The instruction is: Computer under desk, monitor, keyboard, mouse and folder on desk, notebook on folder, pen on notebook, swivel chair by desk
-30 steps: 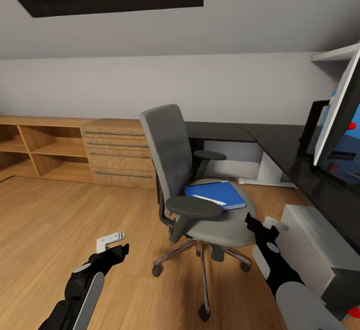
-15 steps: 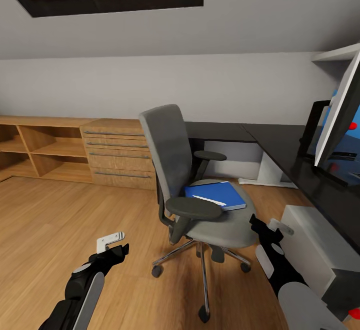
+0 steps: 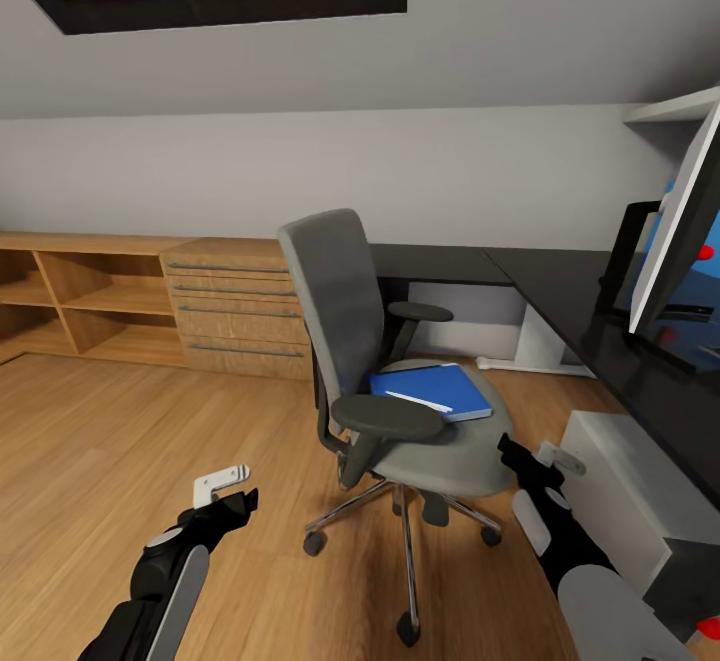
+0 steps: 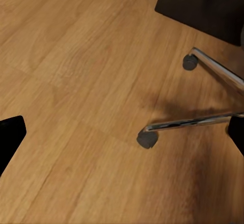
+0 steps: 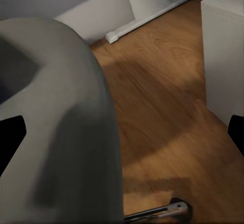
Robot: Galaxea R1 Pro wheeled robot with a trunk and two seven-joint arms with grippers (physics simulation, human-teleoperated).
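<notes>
The grey swivel chair [image 3: 350, 331] stands mid-room on the wood floor, a little apart from the black desk [image 3: 560, 291]. A blue folder [image 3: 445, 386] lies on its seat, and the thin white pen [image 3: 420, 401] lies across it. I cannot tell a notebook apart from the folder. The monitor [image 3: 675, 231] stands on the desk at the right edge. The grey boxy computer [image 3: 630, 501] sits on the floor below the desk's front. My left gripper [image 3: 226, 493] [image 4: 122, 142] hangs open over the floor beside the chair's chrome base [image 4: 203, 121]. My right gripper [image 3: 535, 458] [image 5: 122, 137] is open between the seat [image 5: 56, 127] and the computer [image 5: 223, 51]. Keyboard and mouse are out of view.
A light wooden drawer chest [image 3: 240, 306] and low open shelves [image 3: 90, 301] line the back wall on the left. A white desk leg [image 3: 535, 346] [image 5: 147, 0] stands behind the chair. Open floor [image 3: 120, 441] lies to the left. A skylight is overhead.
My right gripper has drifted slightly down and right, toward the computer. The view shifted a little at first. The left arm and chair have not moved.
</notes>
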